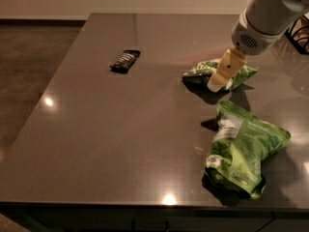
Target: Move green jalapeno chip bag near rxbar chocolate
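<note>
Green jalapeno chip bag (197,72) lies on glossy dark table (120,134) by brown floor (26,76); gripper (215,84) above, opening unclear.

Cream hand (217,83) at grn/white bag (197,72)

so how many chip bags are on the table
2. The green jalapeno chip bag lies far right, partly behind the end effector; the larger lime-green bag lies nearer the front right edge. None looks hidden.

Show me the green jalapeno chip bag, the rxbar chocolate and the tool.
green jalapeno chip bag (198,71): camera view, left half.
rxbar chocolate (125,60): camera view, middle of wrapper.
tool (215,84): camera view, its lower tip, in front of that bag.
</note>
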Controlling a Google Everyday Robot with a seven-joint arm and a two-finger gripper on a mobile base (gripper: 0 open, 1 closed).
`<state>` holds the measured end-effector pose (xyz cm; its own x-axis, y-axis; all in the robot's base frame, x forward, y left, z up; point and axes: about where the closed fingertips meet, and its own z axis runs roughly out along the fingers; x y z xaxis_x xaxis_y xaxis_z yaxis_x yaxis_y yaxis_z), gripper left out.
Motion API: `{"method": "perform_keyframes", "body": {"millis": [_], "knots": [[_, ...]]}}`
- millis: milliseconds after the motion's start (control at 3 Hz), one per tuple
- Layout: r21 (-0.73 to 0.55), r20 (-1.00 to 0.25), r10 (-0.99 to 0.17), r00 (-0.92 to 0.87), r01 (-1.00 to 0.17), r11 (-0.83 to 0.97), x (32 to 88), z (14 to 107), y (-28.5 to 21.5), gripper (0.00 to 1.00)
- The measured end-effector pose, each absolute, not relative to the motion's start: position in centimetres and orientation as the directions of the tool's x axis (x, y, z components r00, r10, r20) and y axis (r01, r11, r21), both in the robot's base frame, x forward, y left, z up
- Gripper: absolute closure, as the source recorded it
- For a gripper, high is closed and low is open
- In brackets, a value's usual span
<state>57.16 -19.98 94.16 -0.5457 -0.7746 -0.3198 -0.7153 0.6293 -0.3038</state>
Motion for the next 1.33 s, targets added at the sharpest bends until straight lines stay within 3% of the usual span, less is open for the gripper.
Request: {"method": "perform_keyframes", "body": {"millis": [667,1000,1333], "knots": [[-0.322,-0.330,-0.705,-0.628,-0.627,0.709,61.3,90.6,-20.8,0.00],[-0.315,-0.313,-0.713,-0.628,-0.639,0.701,62.8,88.5,-19.7,0.00],[-0.304,-0.291,-0.721,-0.628,-0.654,0.693,63.2,87.5,-19.3,0.20]]}}
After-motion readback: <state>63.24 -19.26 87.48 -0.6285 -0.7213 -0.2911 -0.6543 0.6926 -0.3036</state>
